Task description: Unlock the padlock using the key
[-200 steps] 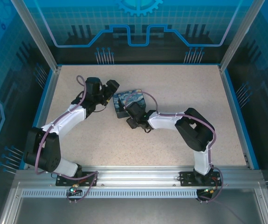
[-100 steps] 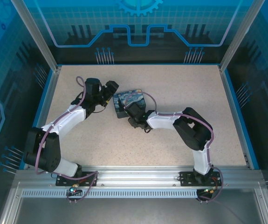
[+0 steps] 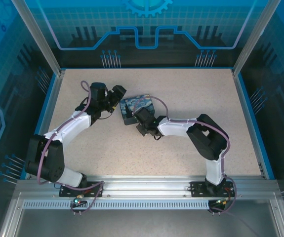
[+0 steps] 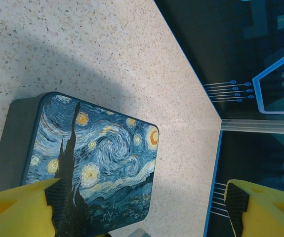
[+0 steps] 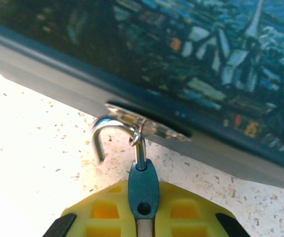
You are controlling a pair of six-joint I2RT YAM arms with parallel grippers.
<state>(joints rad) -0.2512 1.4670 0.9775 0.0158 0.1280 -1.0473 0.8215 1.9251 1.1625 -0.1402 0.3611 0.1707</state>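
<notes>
Right pincer [image 5: 142,184] has its yellow pads [image 5: 107,207] closed on the padlock [image 5: 142,195], whose blue-green body is partly buried between them. The silvery shackle hooks through the latch on the edge of the painted box [image 5: 196,59], one end hanging free. In the overhead view that pincer covers the lock. Left pincer [image 4: 142,212] gapes wide and holds nothing, its tips cut off by the frame edge. Count: one padlock, one box and two pincers, on the table [image 3: 191,98].

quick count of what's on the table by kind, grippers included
yellow-fingered grippers: 2, left gripper and right gripper
flat rectangular box printed with a Starry Night painting: 1
tiny silvery padlock with a teal body: 1
total: 4
</notes>
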